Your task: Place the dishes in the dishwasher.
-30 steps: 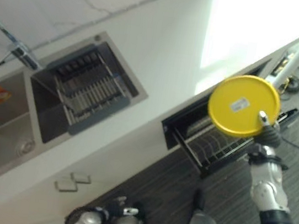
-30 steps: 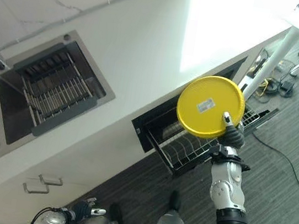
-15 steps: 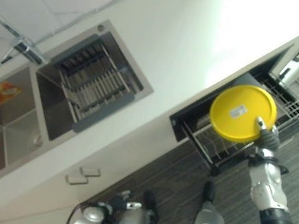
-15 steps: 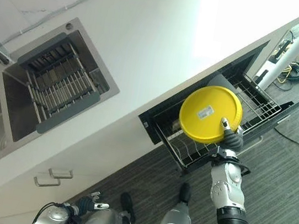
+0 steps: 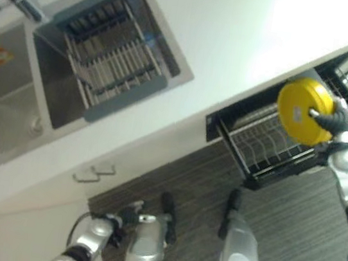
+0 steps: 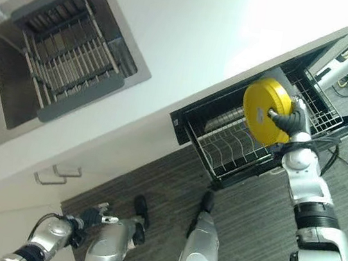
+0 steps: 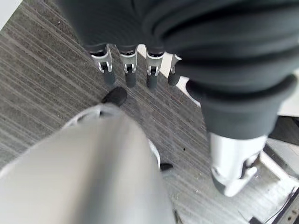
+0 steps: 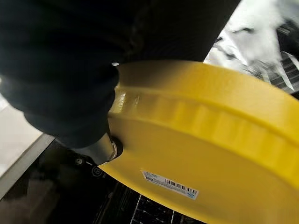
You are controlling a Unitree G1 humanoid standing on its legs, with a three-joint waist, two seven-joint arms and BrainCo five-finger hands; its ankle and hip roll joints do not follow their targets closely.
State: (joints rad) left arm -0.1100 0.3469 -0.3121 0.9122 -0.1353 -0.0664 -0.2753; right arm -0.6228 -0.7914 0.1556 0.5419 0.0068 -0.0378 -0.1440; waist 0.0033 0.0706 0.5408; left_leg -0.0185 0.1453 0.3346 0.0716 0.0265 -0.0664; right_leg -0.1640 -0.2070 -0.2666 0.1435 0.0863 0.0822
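Right robot hand [image 6: 292,121] clamped on yellow plate [image 6: 262,109] rim, held on edge over the open dishwasher rack [image 6: 236,146] to drop between tines; left robot hand [image 7: 135,70] idle, fingers relaxed.

The yellow plate [image 8: 219,154] hides part of the right hand [image 6: 290,123], seemingly clamped on its rim.

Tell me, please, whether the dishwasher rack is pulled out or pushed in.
Pulled out: the wire rack projects past the counter front, under the yellow plate.
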